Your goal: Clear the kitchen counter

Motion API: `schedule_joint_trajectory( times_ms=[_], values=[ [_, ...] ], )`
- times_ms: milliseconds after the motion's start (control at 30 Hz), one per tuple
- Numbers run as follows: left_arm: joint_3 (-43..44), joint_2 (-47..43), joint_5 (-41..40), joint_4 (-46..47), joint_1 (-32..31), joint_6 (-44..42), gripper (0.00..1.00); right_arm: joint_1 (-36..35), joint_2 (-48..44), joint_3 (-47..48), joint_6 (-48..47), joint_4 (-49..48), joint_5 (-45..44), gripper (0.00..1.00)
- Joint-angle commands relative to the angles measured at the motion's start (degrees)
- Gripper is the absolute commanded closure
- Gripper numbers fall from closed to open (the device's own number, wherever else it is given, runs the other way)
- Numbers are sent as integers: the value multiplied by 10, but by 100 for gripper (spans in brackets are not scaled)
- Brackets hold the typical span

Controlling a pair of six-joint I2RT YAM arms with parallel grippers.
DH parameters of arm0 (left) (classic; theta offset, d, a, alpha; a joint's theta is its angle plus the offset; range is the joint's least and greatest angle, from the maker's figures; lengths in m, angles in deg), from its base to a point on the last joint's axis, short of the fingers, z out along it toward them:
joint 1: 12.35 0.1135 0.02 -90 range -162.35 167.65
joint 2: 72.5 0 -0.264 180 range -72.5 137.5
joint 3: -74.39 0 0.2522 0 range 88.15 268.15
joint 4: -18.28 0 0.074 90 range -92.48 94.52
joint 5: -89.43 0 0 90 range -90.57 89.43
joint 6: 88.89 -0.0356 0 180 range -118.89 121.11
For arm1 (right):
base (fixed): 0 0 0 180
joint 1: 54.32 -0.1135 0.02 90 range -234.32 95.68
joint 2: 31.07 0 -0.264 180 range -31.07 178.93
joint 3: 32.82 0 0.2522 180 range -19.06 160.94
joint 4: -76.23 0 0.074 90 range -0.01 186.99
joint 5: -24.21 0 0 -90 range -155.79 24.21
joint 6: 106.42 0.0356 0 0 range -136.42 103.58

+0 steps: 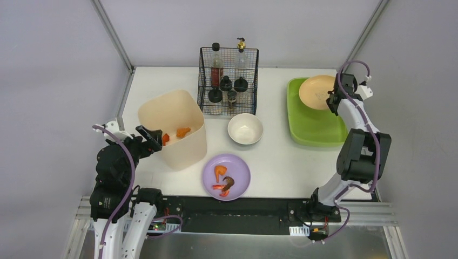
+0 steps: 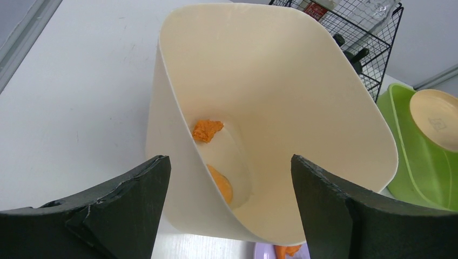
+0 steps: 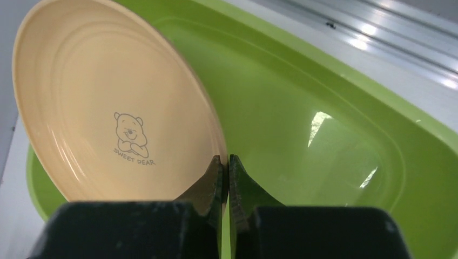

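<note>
White table (image 1: 281,162) spans whole workspace between grey walls. Left fingers (image 1: 152,138) spread wide, holding nothing, hovering at near-left rim of cream bin (image 1: 186,150); orange scraps (image 1: 183,131) lie inside bin. Right fingers (image 3: 224,181) pinched shut on rim of tan plate (image 3: 108,97), plate tilted inside green tub (image 1: 313,132) at far right. Purple plate (image 1: 241,168) with food scraps sits near front edge, white bowl (image 1: 245,128) just behind it. Wire rack (image 1: 201,75) of bottles stands at back centre.
</note>
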Motion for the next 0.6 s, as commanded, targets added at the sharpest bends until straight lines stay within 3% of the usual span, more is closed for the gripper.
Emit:
schedule_joint_trajectory(
  times_ms=[0,567],
  values=[
    [1,13,12,13,0,-5,16,1,31,-1,56,-35,58,100],
    [1,14,12,11,2,-6,16,16,151,-6,106,-75,99,100]
  ],
)
